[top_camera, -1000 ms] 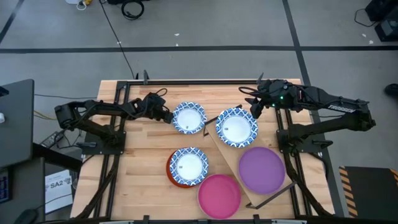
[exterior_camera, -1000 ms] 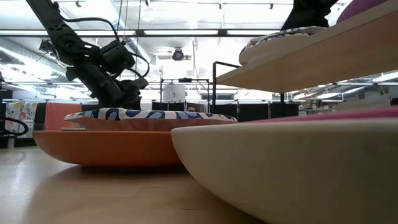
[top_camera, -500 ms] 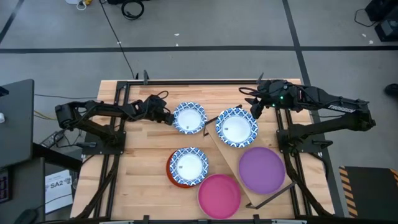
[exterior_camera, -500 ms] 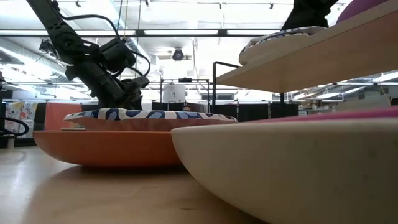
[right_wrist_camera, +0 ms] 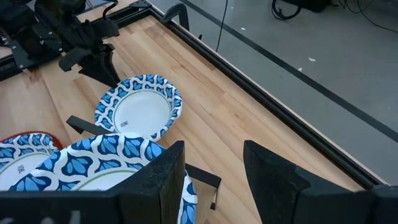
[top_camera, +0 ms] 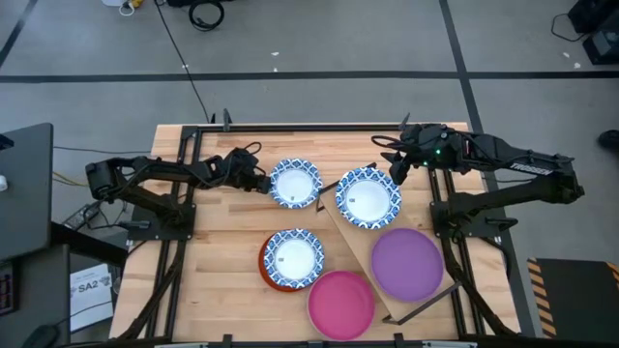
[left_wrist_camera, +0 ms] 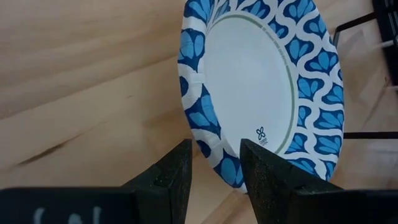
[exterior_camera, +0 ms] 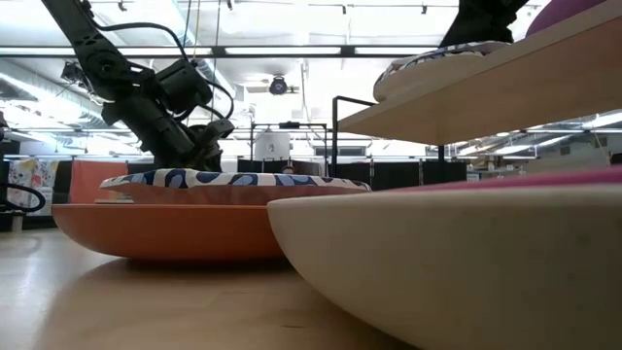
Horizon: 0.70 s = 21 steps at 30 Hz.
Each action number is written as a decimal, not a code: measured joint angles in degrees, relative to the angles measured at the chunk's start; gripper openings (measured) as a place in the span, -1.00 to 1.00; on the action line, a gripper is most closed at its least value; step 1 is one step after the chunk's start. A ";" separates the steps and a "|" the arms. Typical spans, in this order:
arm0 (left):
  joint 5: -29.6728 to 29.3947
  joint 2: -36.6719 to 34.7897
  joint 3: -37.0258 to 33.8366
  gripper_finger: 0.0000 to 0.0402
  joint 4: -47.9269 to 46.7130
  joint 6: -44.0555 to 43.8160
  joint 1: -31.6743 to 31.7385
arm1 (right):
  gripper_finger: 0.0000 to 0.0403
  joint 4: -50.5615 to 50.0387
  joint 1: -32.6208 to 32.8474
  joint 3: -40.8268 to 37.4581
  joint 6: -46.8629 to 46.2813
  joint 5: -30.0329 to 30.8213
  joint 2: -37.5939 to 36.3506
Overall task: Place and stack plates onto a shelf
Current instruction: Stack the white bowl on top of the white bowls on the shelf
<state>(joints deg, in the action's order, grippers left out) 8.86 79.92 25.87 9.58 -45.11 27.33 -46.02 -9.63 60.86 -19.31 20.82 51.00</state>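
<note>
A blue-and-white plate (top_camera: 294, 183) (left_wrist_camera: 261, 81) lies flat on the tabletop near the far side. My left gripper (top_camera: 263, 182) (left_wrist_camera: 216, 168) is open at its left rim, one finger on either side of the rim. The light-wood shelf (top_camera: 358, 242) (exterior_camera: 486, 92) stands slanted on the right and carries a second blue-and-white plate (top_camera: 368, 197) (right_wrist_camera: 106, 162) and the purple plate (top_camera: 407, 263). My right gripper (top_camera: 395, 172) (right_wrist_camera: 214, 180) is open, beside that plate's far right rim. The third blue-and-white plate (top_camera: 294, 257) (exterior_camera: 233, 180) rests in the orange-red plate (top_camera: 269, 275). The pink plate (top_camera: 340, 304) lies near the table's near edge. My left gripper comes in slanting down from the table's left, and the plate's left rim (left_wrist_camera: 211, 146) stands between its open fingers. I cannot tell whether either finger touches the rim. The plate lies flat on the table.
Black shelf legs (left_wrist_camera: 367, 134) (right_wrist_camera: 81, 123) stand just beyond the far plate. The arm frames' black bars run along the table's left and right sides (top_camera: 184, 222). Bare tabletop lies left of the plates (top_camera: 222, 261) and along the far edge (right_wrist_camera: 205, 93).
My left gripper has edged a little toward the table's right, up to the far plate's left rim. The plates and my right arm have kept still.
</note>
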 joint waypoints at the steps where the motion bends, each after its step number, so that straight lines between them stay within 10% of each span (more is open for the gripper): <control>1: 0.00 0.00 0.00 -0.29 0.00 -0.37 0.00 | -0.16 0.00 0.00 0.00 0.00 0.00 0.00; 21: -2.18 0.00 0.00 -0.30 0.10 -0.80 -0.96 | -0.16 0.02 0.00 0.00 0.00 0.00 0.00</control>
<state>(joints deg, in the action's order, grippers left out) 6.69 79.92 25.87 9.69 -45.91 26.37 -46.00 -9.63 60.86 -19.31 20.82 51.00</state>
